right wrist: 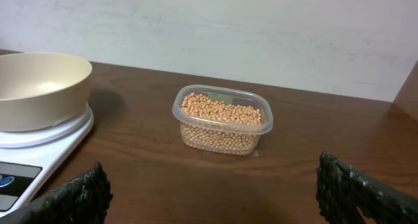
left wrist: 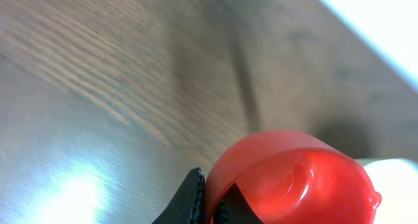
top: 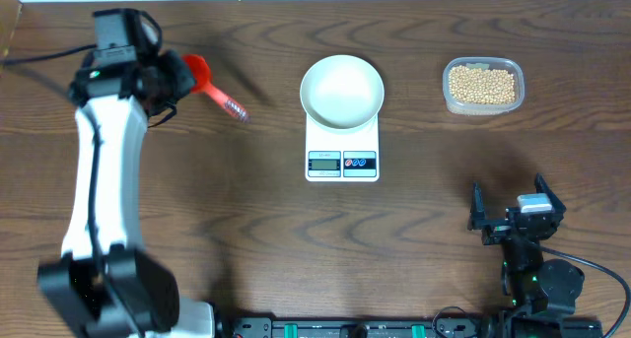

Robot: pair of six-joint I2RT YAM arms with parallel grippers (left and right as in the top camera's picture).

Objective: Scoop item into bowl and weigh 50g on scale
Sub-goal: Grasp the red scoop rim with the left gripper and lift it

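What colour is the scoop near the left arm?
The scoop is bright red, clearest in the left wrist view.

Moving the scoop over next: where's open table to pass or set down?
Bare wood: between red scoop and scale, between bowl and bean tub, and in front of the tub up to the right gripper. Crowded only at the left gripper.

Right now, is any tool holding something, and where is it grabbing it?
The left tool pinches the red scoop by its cup edge; the right tool holds nothing.

Overhead straight down; left wrist close on tabletop (left wrist: 98,87); right wrist low, sharing bowl (top: 341,90), scale (top: 342,139) with overhead.
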